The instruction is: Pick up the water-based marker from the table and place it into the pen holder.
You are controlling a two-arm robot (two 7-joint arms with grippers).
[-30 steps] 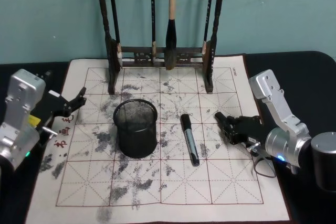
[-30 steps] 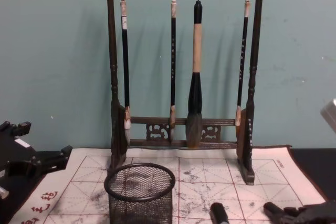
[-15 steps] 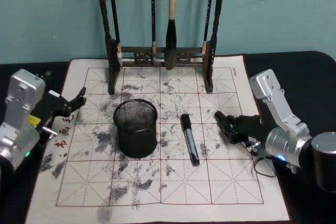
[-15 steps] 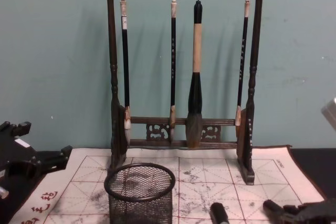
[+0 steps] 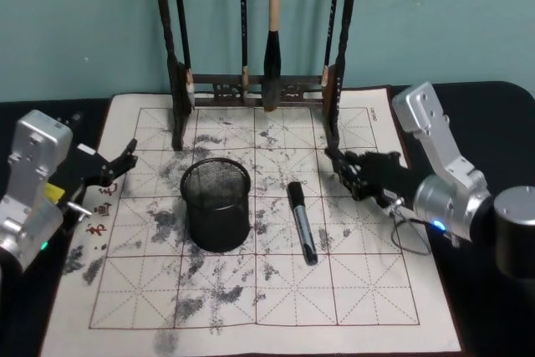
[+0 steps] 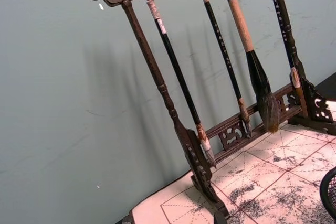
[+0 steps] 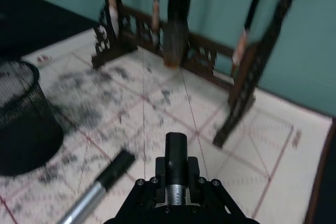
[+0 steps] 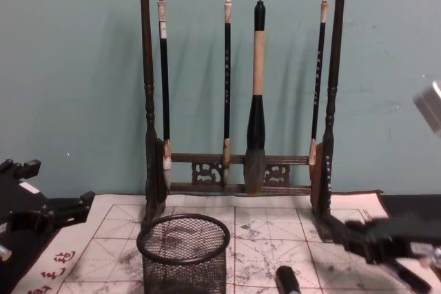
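The water-based marker (image 5: 303, 225), grey with a black cap, lies flat on the ink-stained mat just right of the pen holder (image 5: 216, 205), a black mesh cup standing upright. My right gripper (image 5: 343, 170) is closed on a second marker with a black cap. It hovers to the right of the marker's capped end and slightly farther back, close to the brush rack's right foot. In the chest view the right gripper (image 8: 372, 249) reaches in from the right, above the marker's cap (image 8: 288, 280). The right wrist view shows the marker (image 7: 100, 190) and the pen holder (image 7: 21, 124) ahead. My left gripper (image 5: 125, 159) rests open at the mat's left edge.
A tall dark wooden rack (image 5: 259, 81) with several hanging calligraphy brushes stands at the back of the mat (image 5: 251, 298). Its right foot (image 5: 333, 127) is close to my right gripper. Black tabletop surrounds the mat.
My right gripper has risen and moved back and left, from the mat's right side toward the rack's right foot. Marker, holder and left arm have not moved.
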